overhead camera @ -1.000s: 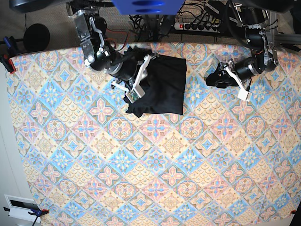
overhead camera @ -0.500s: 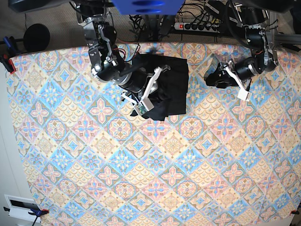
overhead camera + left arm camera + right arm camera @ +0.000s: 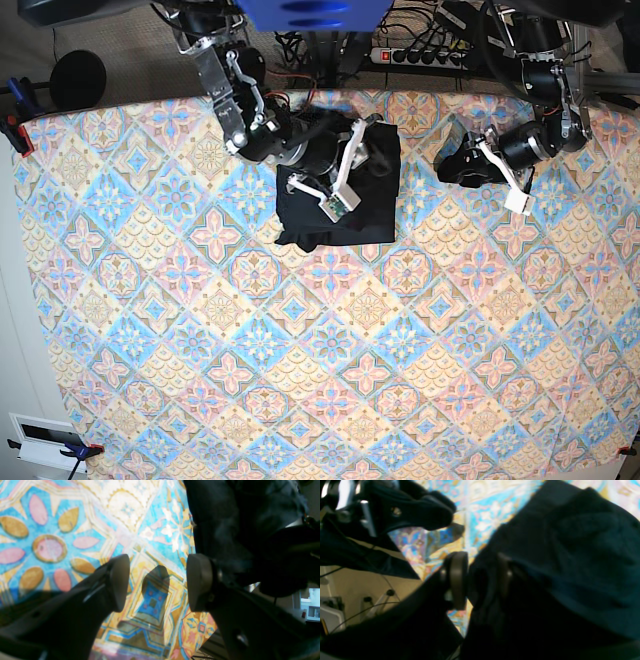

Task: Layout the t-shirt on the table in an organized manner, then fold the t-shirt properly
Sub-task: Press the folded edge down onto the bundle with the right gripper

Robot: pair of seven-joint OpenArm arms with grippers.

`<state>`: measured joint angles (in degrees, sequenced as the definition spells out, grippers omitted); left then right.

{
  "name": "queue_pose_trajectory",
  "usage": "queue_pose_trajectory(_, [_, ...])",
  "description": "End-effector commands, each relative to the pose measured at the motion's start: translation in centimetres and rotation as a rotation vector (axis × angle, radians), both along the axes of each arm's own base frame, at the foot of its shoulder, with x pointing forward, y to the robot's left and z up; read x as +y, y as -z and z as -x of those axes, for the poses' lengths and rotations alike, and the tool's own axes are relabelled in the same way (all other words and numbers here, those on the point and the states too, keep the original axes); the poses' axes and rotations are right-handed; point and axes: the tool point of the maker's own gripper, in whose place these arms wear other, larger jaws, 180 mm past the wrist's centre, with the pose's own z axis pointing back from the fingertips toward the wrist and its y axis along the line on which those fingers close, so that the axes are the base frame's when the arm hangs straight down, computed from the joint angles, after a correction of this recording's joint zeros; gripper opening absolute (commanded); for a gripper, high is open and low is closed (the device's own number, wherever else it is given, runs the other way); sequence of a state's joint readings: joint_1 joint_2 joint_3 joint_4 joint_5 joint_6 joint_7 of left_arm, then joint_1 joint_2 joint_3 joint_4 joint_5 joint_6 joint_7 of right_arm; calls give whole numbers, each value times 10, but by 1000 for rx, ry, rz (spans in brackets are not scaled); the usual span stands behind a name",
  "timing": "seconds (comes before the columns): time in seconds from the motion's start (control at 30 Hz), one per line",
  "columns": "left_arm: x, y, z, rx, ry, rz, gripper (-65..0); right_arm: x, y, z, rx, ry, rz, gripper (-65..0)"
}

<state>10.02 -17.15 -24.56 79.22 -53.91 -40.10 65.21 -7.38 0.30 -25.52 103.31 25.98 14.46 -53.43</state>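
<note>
Right gripper (image 3: 480, 580) — jaws parted, t-shirt (image 3: 365, 195) fabric apparently between | left gripper (image 3: 157, 582) — spread, empty; above table (image 3: 300, 380)

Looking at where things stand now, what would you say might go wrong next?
1. The right gripper has fabric of the t-shirt between its parted jaws; lifting away could snag a layer and undo the fold.
2. The shirt's lower left edge looks bunched, so the fold may end up uneven.

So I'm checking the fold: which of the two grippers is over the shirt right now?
The right gripper, on the base view's left, sits over the t-shirt. The left gripper hovers open above bare table beside it.
</note>
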Motion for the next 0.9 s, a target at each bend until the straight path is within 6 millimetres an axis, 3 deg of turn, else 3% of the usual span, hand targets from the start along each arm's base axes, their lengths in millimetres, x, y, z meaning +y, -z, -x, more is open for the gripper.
queue_pose_trajectory(0.0, [5,-3,-2,-6,7,-21,-313,4,-6,-5,-16,2,-28,-409])
queue_pose_trajectory(0.1, [5,-3,-2,-6,7,-21,-313,2,3,-6,6,3,-11,-379])
queue_pose_trajectory(0.3, [5,-3,-2,-6,7,-21,-313,4,-20,-42,-86,0,-15,-373])
queue_pose_trajectory(0.53, [5,-3,-2,-6,7,-21,-313,8,-28,-46,-103,5,-35,-373])
queue_pose_trajectory(0.7, [5,-3,-2,-6,7,-21,-313,9,-48,-48,-154,7,-59,-373])
queue_pose_trajectory(0.8, [5,-3,-2,-6,7,-21,-313,-4,-66,-58,-211,51,-70,-399])
queue_pose_trajectory(0.87, [5,-3,-2,-6,7,-21,-313,-21,-78,-71,-242,108,-80,-459])
